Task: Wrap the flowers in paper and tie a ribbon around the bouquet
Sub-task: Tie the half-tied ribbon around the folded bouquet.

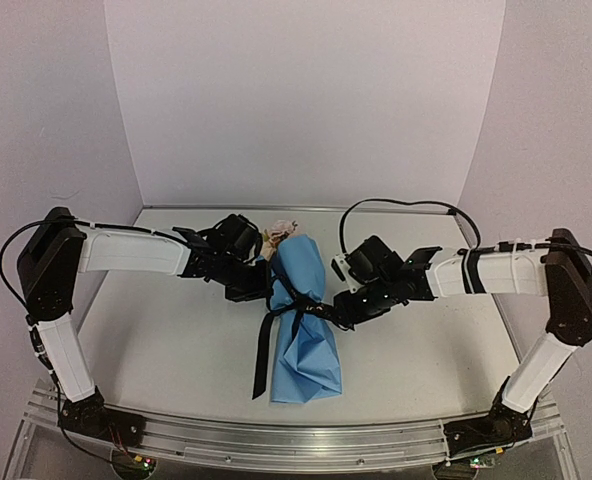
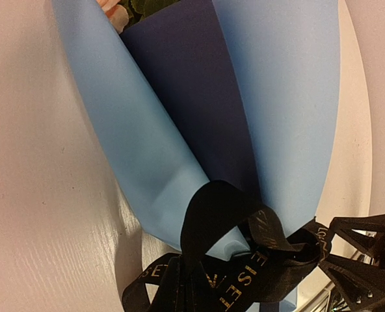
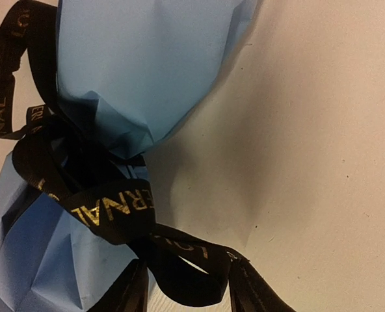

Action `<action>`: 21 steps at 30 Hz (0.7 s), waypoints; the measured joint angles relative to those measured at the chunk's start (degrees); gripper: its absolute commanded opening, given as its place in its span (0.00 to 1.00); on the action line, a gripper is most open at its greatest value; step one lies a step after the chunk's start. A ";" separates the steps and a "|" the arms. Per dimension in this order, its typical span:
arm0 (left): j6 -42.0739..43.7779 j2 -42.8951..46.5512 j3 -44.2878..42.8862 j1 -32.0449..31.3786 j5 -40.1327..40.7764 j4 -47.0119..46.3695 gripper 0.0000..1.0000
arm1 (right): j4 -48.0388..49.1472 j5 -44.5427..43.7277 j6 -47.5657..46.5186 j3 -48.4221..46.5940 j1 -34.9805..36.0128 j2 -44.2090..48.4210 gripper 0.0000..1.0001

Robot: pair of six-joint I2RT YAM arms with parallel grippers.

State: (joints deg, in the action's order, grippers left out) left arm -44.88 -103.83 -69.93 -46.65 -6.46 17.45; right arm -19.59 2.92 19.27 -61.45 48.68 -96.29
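Left hand (image 1: 260, 288) is closed, nipped on the ribbon (image 1: 262, 350) at the left side of the bouquet (image 1: 302, 345); in its wrist view the fingers are mostly lost under black folds. Right hand (image 1: 342, 310) sits at the opposite side of the waist with its fingers (image 3: 129, 296) apart and a loop of ribbon lying across the gap between them. The bouquet lies flat on the table (image 1: 176, 340), between the two hands. Its long axis runs near-to-far, tilted slightly so the near end sits a little to the right. The flowers (image 1: 279, 230) point to the far wall, and the flared open end of the paper (image 2: 277, 97) points to the near edge. The light blue face is outward; the navy face shows inside the fold in the left wrist view. The ribbon bands the pinched waist, gold lettering visible, knotted loosely. One tail trails along the left of the paper toward the near edge.
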 measured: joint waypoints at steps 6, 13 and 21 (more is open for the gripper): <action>0.00 0.00 0.00 0.00 -0.02 0.00 0.00 | 0.29 0.40 -1.19 -1.78 -0.80 -1.95 0.42; 0.00 0.00 0.00 0.00 -0.04 0.02 0.00 | 0.78 0.58 -1.32 -3.15 -0.80 -2.29 0.15; 0.07 0.03 0.18 0.00 -0.02 0.01 0.00 | 0.69 -2.09 0.61 -3.09 -0.83 -2.29 0.00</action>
State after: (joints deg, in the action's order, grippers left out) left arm -44.82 -103.80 -69.75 -46.65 -6.48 17.46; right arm -18.90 0.83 19.88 -64.54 47.85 -98.59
